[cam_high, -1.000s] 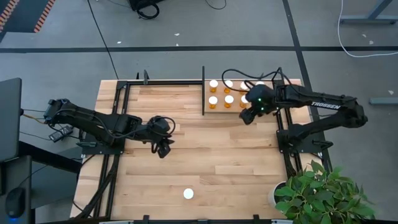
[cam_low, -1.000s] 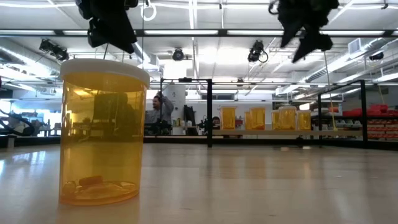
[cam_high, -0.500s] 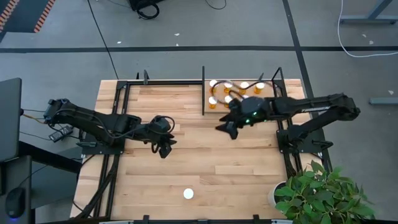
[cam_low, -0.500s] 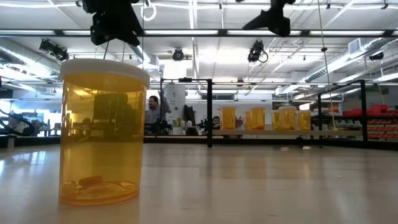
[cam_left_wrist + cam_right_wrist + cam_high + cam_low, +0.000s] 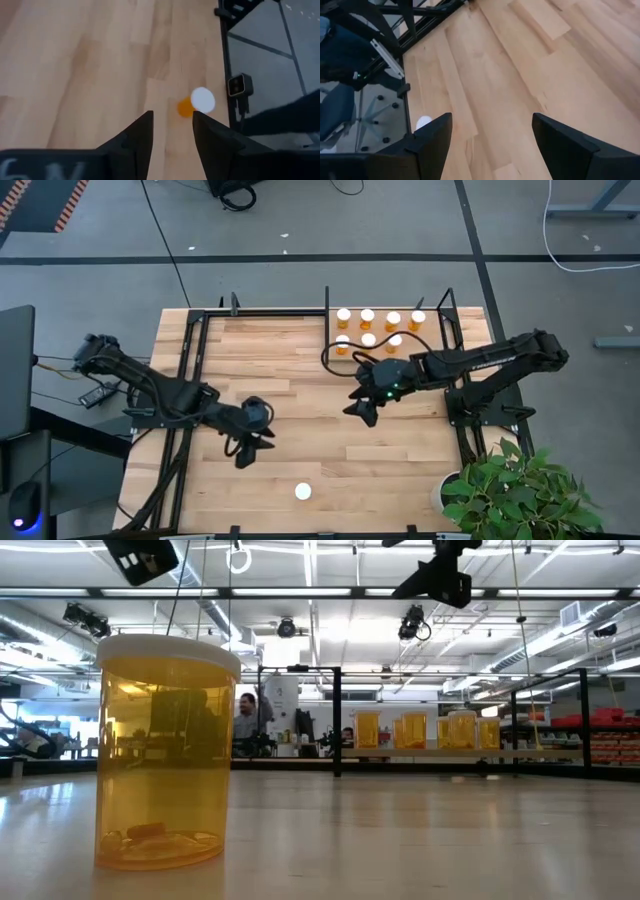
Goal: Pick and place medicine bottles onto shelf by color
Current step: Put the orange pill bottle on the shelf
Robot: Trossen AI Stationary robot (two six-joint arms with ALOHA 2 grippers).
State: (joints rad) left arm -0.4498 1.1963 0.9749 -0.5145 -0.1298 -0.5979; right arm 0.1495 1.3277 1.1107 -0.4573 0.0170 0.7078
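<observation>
Planked wooden tabletop (image 5: 320, 420), framed by black bars and standing on a grey workshop floor, is shown from above with both arms reaching inward. One medicine bottle (image 5: 303, 492) is seen alone near the front edge of the table, upright, its white cap facing the overhead camera; in the low view the same bottle (image 5: 165, 750) fills the foreground, orange and translucent, with something small lying at its bottom. Seven further bottles (image 5: 380, 328) are seen grouped on the shelf (image 5: 440, 345), the pale panel at the far right of the table, in two short rows; in the low view they (image 5: 430, 730) appear as distant orange cylinders on a raised ledge. The placing is therefore judged to be nearly complete, with a single bottle left to fetch; whether any sorting by colour applies cannot be told, since all bottles look alike.

The left gripper (image 5: 246, 450) is held above the table, near the lone bottle but apart from it, and nothing is held; in its wrist view the fingers (image 5: 137, 137) are seen partly apart, with the bottle (image 5: 196, 102) lying ahead and slightly to one side. The right gripper (image 5: 362, 408) hangs over mid-table, well apart from both shelf and bottle, its fingers (image 5: 432, 137) spread wide and empty. Ceiling lights, racks and a person (image 5: 243, 720) are visible beyond the table.
</observation>
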